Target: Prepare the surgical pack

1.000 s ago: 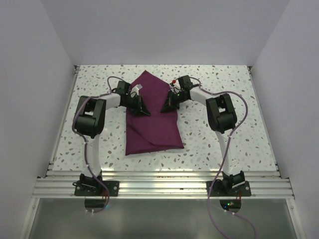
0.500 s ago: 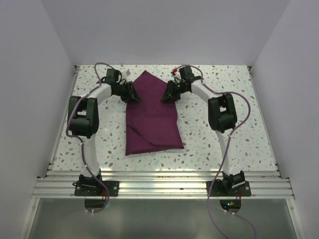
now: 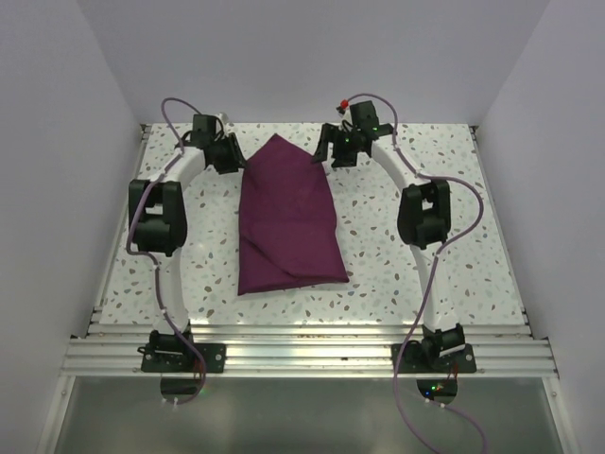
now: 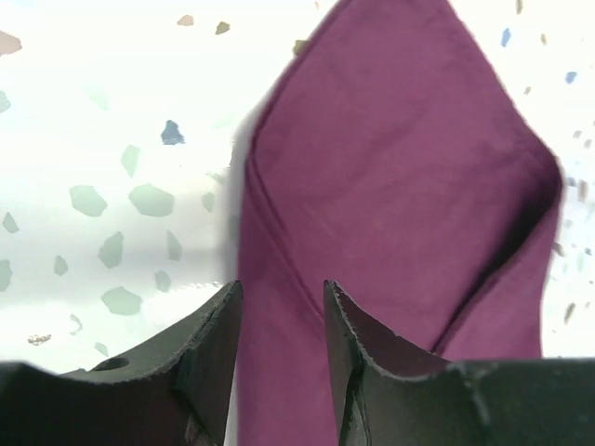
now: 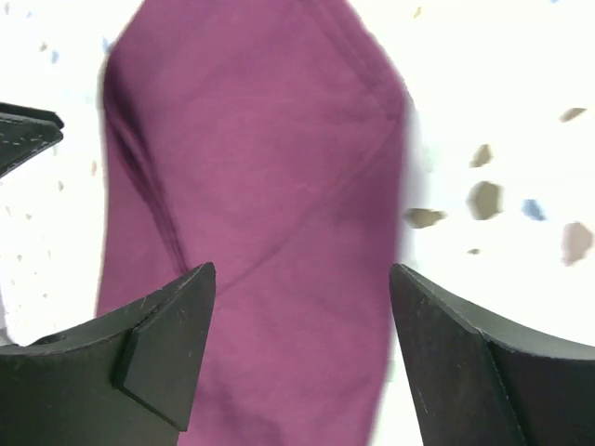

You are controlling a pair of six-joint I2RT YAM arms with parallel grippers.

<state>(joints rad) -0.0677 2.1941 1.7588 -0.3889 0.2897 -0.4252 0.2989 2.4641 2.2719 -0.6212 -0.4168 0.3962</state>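
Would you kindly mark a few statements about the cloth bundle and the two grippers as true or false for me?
1. The maroon cloth lies as a folded bundle on the speckled table, with its pointed end at the far side. True.
2. The right gripper is clamped on the cloth. False: its jaws stand wide apart and hold nothing.
3. The left gripper is by the bundle's far end, on its left side. True.
4. A steel tray rests on top of the cloth. False: nothing lies on the cloth.
5. The left gripper is shut. False: a clear gap shows between its fingers, so it is open.
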